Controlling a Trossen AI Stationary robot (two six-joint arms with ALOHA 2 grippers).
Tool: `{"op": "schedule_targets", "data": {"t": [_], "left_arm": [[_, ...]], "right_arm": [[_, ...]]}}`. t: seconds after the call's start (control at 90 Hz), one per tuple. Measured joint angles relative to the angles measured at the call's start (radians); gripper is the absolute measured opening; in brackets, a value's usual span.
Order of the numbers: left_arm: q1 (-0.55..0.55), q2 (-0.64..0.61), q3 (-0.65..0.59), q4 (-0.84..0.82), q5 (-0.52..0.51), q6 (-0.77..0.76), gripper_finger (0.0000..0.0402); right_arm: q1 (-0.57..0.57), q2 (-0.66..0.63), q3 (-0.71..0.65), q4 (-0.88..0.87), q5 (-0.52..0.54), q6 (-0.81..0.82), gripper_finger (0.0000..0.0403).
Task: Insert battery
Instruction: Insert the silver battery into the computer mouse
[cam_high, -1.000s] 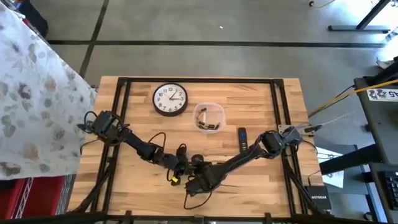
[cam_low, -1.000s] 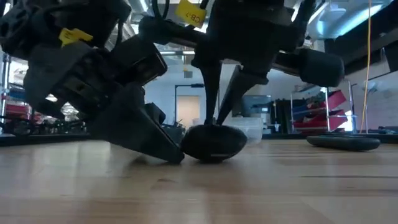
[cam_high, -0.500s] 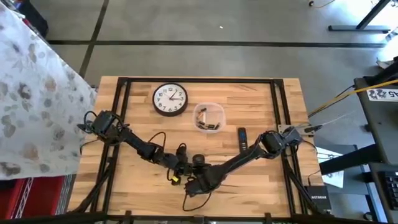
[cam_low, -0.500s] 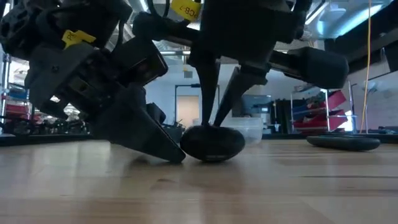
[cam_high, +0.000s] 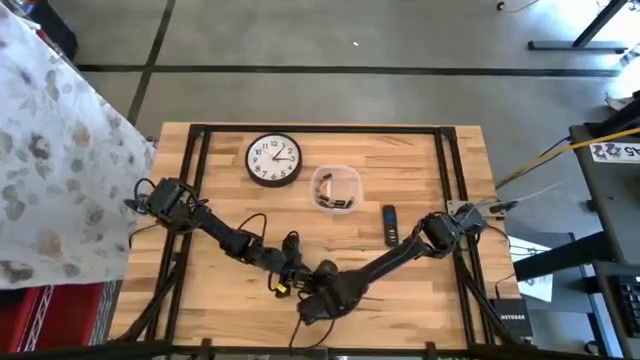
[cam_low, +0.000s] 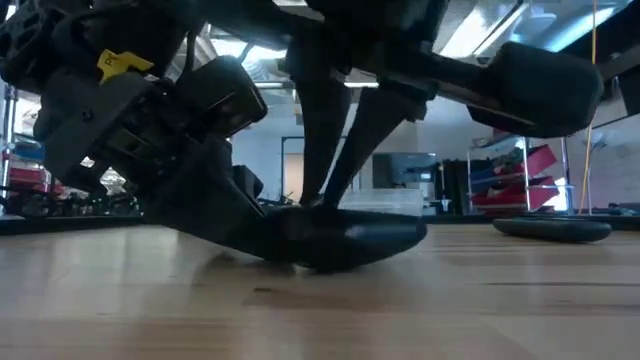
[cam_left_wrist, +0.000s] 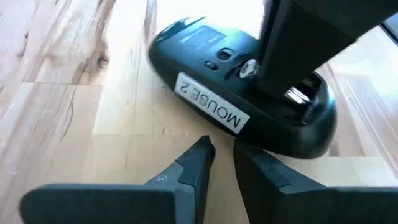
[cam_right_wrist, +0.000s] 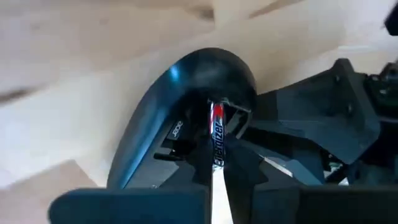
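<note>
A black mouse (cam_left_wrist: 239, 115) with a white label lies on pale wood table (cam_left_wrist: 62, 93); the battery (cam_right_wrist: 216, 140) is silver and red.

1. Mouse (cam_left_wrist: 239, 118): black computer mouse lying underside up on the wooden table (cam_high: 420, 290), near the front edge. White label on the underside reads "MOUSE 2". Battery bay at one end is uncovered, metal contacts visible. In the high view it sits at the front centre of the table, mostly hidden beneath the two arms.
2. Battery (cam_right_wrist: 216, 134): slim cylindrical cell, silver body with red band and "Energizer" lettering. Lies nearly flat along the mouse's open bay, one end slightly raised.
</note>
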Motion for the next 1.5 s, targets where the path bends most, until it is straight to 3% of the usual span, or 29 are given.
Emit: {"op": "schedule_targets", "data": {"t": [0.2, 0.444, 0.689, 0.956, 1.2, 1.5], "left_arm": [[0.0, 0.0, 0.0, 0.001, -0.016, -0.009, 0.0061], [-0.011, -0.024, -0.001, -0.029, -0.025, 0.014, 0.0061], [-0.027, -0.165, -0.004, -0.28, -0.156, 0.08, 0.0049], [-0.076, -0.221, -0.003, -0.434, -0.165, 0.079, 0.0047], [-0.123, -0.222, -0.003, -0.462, -0.173, 0.062, 0.0047], [-0.126, -0.222, -0.01, -0.468, -0.208, 0.054, 0.0047]], "right_arm": [[-0.004, 0.001, 0.001, 0.03, -0.022, 0.124, 0.0002], [-0.003, 0.001, 0.001, -0.008, 0.048, 0.212, 0.0001], [-0.001, 0.001, 0.001, -0.017, -0.006, 0.331, 0.0], [-0.001, 0.006, -0.001, -0.028, -0.019, 0.498, 0.0], [-0.001, 0.001, -0.001, -0.062, 0.021, 0.534, 0.0], [-0.001, -0.02, 0.005, -0.087, -0.006, 0.496, 0.0014]]}}
